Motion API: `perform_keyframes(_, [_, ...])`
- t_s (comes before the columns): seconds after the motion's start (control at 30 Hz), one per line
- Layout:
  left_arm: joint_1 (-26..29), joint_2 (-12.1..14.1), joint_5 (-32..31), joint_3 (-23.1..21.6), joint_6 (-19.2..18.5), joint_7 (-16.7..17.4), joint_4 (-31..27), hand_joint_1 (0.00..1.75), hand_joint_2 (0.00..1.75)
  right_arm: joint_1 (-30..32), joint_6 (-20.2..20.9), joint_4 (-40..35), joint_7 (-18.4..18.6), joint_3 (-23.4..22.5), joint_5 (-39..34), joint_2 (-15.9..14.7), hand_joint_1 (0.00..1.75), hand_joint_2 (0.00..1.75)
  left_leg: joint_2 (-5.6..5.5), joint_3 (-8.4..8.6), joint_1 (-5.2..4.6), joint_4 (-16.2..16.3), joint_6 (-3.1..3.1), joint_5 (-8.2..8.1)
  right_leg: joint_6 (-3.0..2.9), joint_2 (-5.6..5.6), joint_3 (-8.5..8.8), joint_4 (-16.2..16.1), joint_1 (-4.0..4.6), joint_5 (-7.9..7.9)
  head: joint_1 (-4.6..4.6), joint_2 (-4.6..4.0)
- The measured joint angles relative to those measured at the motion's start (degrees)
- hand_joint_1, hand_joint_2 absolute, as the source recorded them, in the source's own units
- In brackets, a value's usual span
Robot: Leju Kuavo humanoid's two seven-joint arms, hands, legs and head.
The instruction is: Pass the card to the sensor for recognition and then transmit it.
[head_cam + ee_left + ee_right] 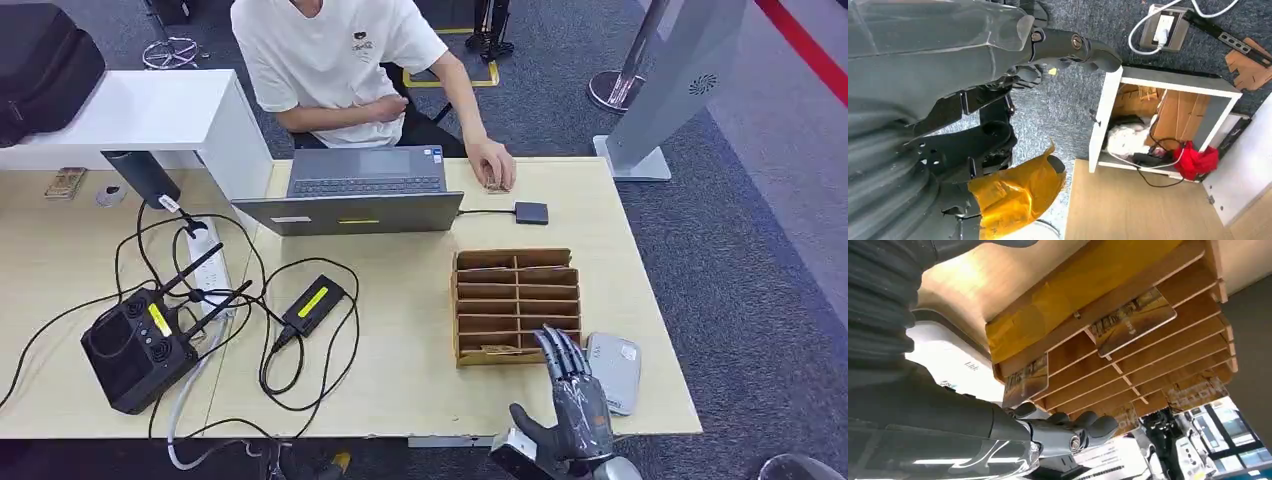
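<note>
Reaching toward the cardboard slot rack, the right robot hand hangs at the near edge of the worktop, fingers stretched out and apart, grasping nothing; the pick-up step looks to be just under way. In the right wrist view a card stands in a slot nearest the fingertips, with a printed golden-brown face, thin and flat; another sits farther in. Next, I judge, a pinch on its exposed edge. The grey sensor lies just beside the rack. The left robot hand hangs low, fingers open, empty.
</note>
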Motion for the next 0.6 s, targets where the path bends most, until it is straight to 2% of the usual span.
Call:
perform_keyframes(0.23, [0.0, 0.0, 0.0, 0.3, 0.0, 0.0, 0.0, 0.00, 1.75, -0.8, -1.4, 2.1, 0.3, 0.1, 2.5, 0.6, 0.00, 1.75, 0.00, 0.00, -0.03, 0.0, 0.00, 0.00, 0.00, 0.00, -0.01, 0.0, 0.01, 0.01, -0.02, 0.00])
perform_keyframes(0.33, [0.1, -0.2, -0.2, 0.9, 0.0, 0.0, 0.0, 0.00, 1.75, -0.5, -1.5, 2.0, -1.1, -1.9, 6.1, 1.8, 0.00, 1.75, 0.01, 0.01, -0.03, 0.0, -0.01, 0.00, 0.00, 0.01, -0.01, 0.0, 0.01, 0.01, -0.02, 0.00])
perform_keyframes(0.47, [0.2, -0.4, -0.8, 1.6, 0.1, 0.0, 0.0, 0.00, 1.75, 0.2, -1.5, 0.8, -4.8, -7.7, 11.3, 4.6, 0.00, 1.75, 0.00, 0.02, -0.02, 0.0, -0.01, 0.00, -0.01, 0.01, -0.01, 0.0, 0.02, -0.01, -0.02, 0.00])
perform_keyframes(0.6, [0.2, -0.5, -1.2, 2.1, 0.1, 0.0, -0.1, 0.00, 1.75, 0.4, -1.6, -0.4, -8.3, -14.4, 12.4, 7.6, 0.00, 1.75, 0.01, 0.03, -0.03, 0.0, -0.01, 0.00, 0.00, 0.01, 0.00, 0.0, 0.02, 0.00, 0.00, 0.00])
